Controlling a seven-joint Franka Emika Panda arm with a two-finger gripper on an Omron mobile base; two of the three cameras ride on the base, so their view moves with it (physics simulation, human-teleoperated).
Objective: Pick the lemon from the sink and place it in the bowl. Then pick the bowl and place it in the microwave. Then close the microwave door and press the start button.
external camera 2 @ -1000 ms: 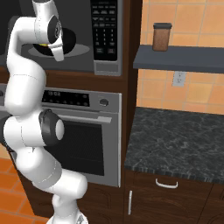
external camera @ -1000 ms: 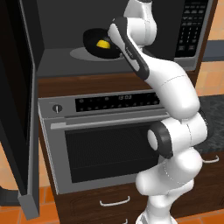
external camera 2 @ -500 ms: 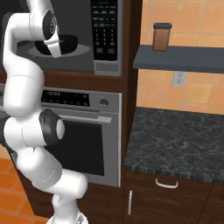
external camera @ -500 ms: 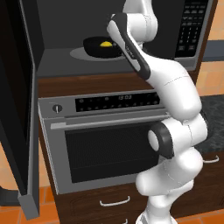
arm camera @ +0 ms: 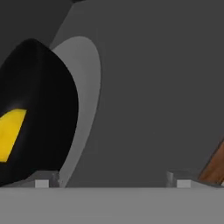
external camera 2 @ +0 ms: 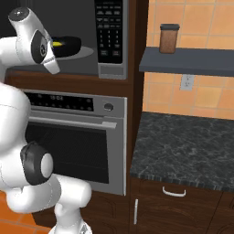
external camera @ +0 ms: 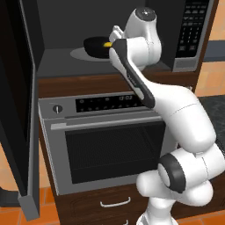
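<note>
Inside the microwave [external camera: 110,39], on the grey round turntable [arm camera: 85,109], sits the black bowl [external camera: 97,45], with the lemon [external camera: 107,44] lying in it as a small yellow patch. Seen likewise from the right base view: bowl [external camera 2: 67,43] on the turntable, lemon [external camera 2: 57,44] showing at its rim, keypad panel [external camera 2: 109,32] to the right of the cavity. Hangs open to the far left, the microwave door [external camera: 19,101], dark glass edge-on in its grey frame. Reaches into the cavity just right of the bowl, the white arm, wrist close beside the bowl's rim. From the hand view, gripper [arm camera: 113,181] with jaws spread wide, fingertips [arm camera: 43,180] set far apart at the bottom, nothing between them; one tip stands just below the bowl [arm camera: 39,109], whether touching it cannot be told. Below the microwave, a steel oven [external camera: 105,140] with a dark window. Farther right, a dark stone counter [external camera 2: 183,151] and, on a shelf above it, a brown jar [external camera 2: 168,38].
</note>
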